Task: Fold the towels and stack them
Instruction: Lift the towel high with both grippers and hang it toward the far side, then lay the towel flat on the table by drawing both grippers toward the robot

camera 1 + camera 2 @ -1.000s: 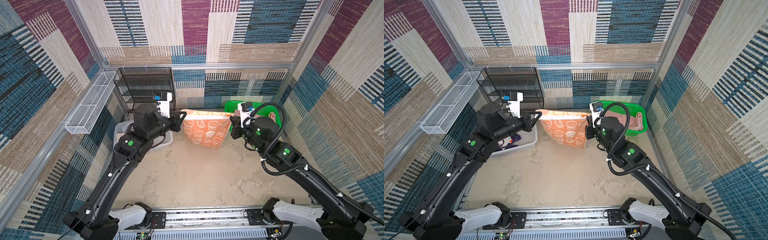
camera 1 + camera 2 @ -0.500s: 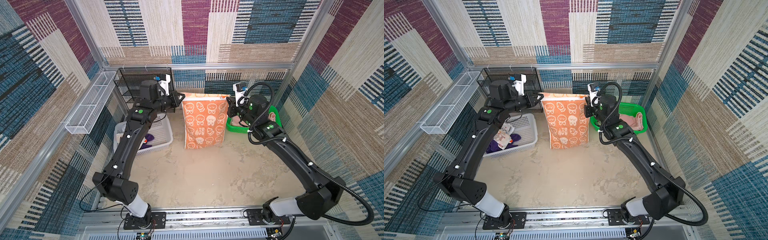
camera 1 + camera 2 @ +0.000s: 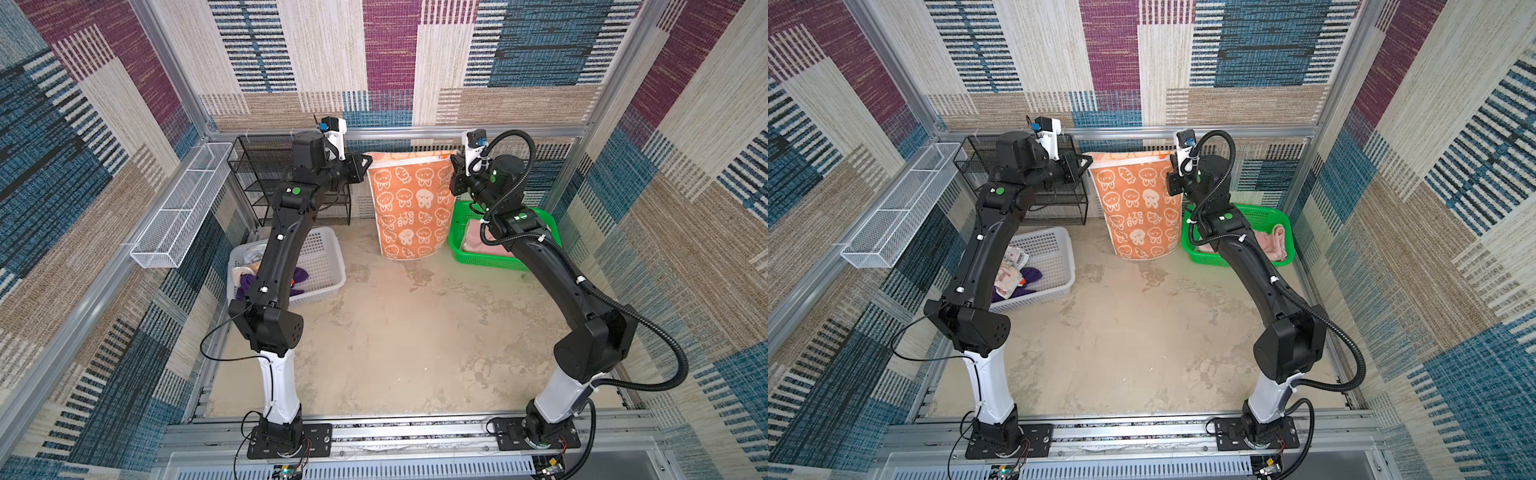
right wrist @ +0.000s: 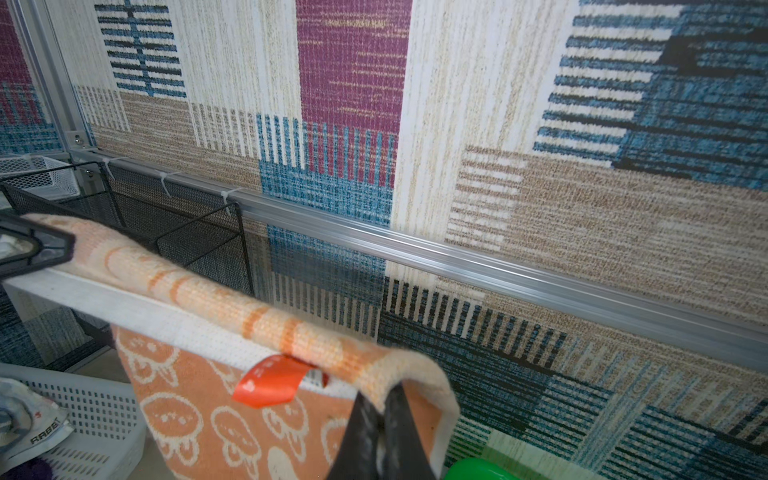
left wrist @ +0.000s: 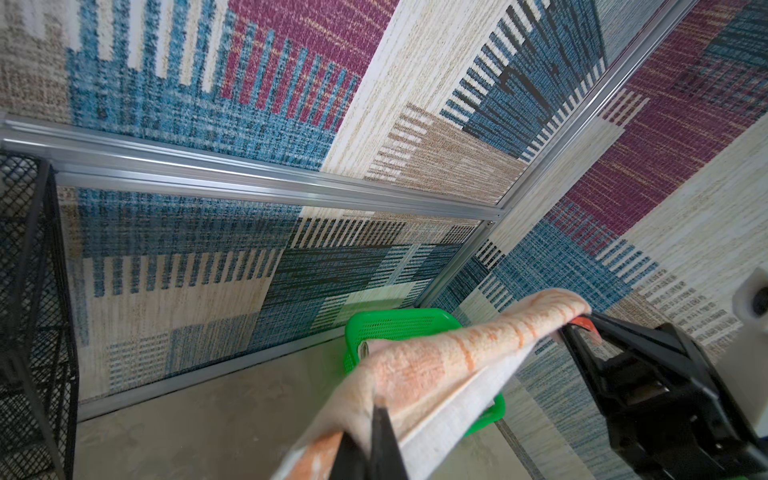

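The orange towel with cartoon figures (image 3: 411, 203) (image 3: 1142, 203) hangs spread flat in front of the far wall, its lower edge close to the tabletop. My left gripper (image 3: 368, 160) (image 3: 1090, 160) (image 5: 376, 409) is shut on one top corner. My right gripper (image 3: 453, 160) (image 3: 1170, 166) (image 4: 384, 388) is shut on the other corner, beside an orange label (image 4: 270, 380). The top hem (image 5: 436, 361) (image 4: 232, 307) is stretched between them. A pink towel (image 3: 478, 241) (image 3: 1273, 243) lies in the green basket (image 3: 490, 259) (image 3: 1266, 212). A purple towel (image 3: 1032, 274) and the whitish RABBIT towel (image 3: 1013, 257) (image 4: 37, 424) lie in the white basket (image 3: 324, 266) (image 3: 1050, 249).
A black wire rack (image 3: 257, 174) (image 3: 976, 158) stands in the far left corner, just behind my left gripper. A white wire shelf (image 3: 174, 216) hangs on the left wall. An aluminium rail (image 5: 249, 178) runs along the back wall. Beige tabletop (image 3: 395, 332) lies in front of the towel.
Both arms have stretched out toward the back wall with the orange towel. It has opened from a short bunched hang to its full length.
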